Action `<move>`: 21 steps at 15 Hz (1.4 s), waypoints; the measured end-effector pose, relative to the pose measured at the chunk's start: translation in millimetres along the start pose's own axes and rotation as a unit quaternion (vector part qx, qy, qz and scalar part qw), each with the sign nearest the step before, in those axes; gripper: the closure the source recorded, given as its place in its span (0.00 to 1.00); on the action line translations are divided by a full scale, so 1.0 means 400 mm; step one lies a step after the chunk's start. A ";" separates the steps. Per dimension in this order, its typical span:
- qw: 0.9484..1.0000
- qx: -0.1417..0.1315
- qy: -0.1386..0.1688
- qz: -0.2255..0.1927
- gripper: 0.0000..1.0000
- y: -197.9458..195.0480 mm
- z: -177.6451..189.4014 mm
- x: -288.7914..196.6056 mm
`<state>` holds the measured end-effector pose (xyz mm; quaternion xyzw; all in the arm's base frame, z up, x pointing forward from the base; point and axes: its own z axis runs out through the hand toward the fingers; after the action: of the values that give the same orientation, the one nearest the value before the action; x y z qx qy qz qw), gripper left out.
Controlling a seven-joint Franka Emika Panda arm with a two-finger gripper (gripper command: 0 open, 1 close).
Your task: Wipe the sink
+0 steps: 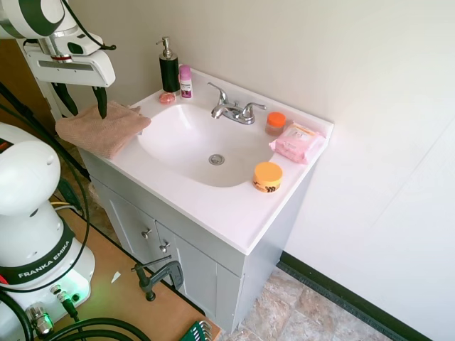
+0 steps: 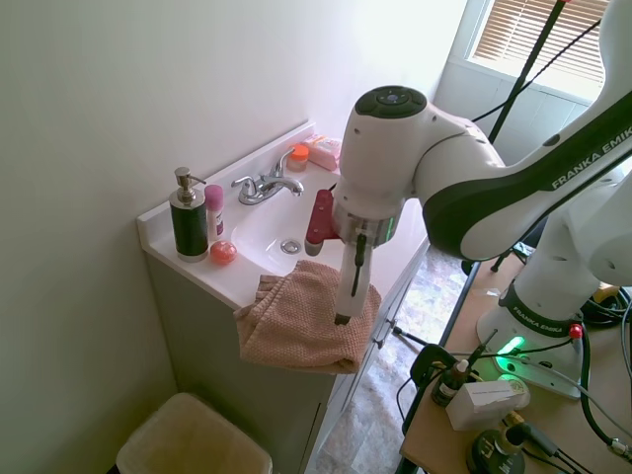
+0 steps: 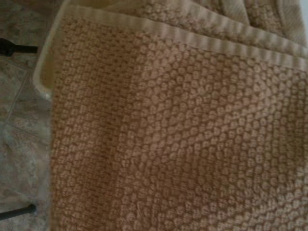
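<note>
Vanity top (image 1: 213, 213): white, set against the wall; the cabinet doors below are closed.
Sink (image 1: 186, 142): large glossy oval basin moulded into the top, with a small metal drain (image 1: 216, 160) near its middle and a chrome two-handle faucet (image 1: 234, 110) at the back rim. Basin looks bare and dry.
Towel (image 1: 102, 126): pink waffle-weave cloth, folded, lying on the counter corner beside the basin and hanging over the front edge.
Gripper (image 1: 84, 99): hovering just above the towel, dark fingers pointing down and spread apart, holding nothing.
Small items: black pump bottle (image 1: 169, 67), pink bottle (image 1: 185, 80) and a small pink round object (image 1: 167, 98) in the back corner; orange-lidded jar (image 1: 275, 122), pink wipes pack (image 1: 297, 141) and orange tub (image 1: 267, 176) on the far side.
Step in hand (judged): picking up the towel. Descend straight, pinch a thick fold away from the overhanging edge so that the cloth lifts bunched, then carry it clear of the faucet.
Limits of view: the wrist view shows only towel weave and a bit of floor; whether the fingertips touch the cloth cannot be told; small labels are unreadable.
</note>
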<state>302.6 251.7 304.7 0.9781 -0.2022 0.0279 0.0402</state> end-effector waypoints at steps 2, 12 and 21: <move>1.000 -0.006 0.004 0.003 0.00 -0.022 0.010 0.019; 0.999 -0.029 -0.009 0.011 0.00 -0.021 0.133 0.081; 1.000 -0.026 -0.003 0.008 1.00 -0.023 0.142 0.078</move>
<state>336.8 242.7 249.8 0.9753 -0.2106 0.0196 0.0644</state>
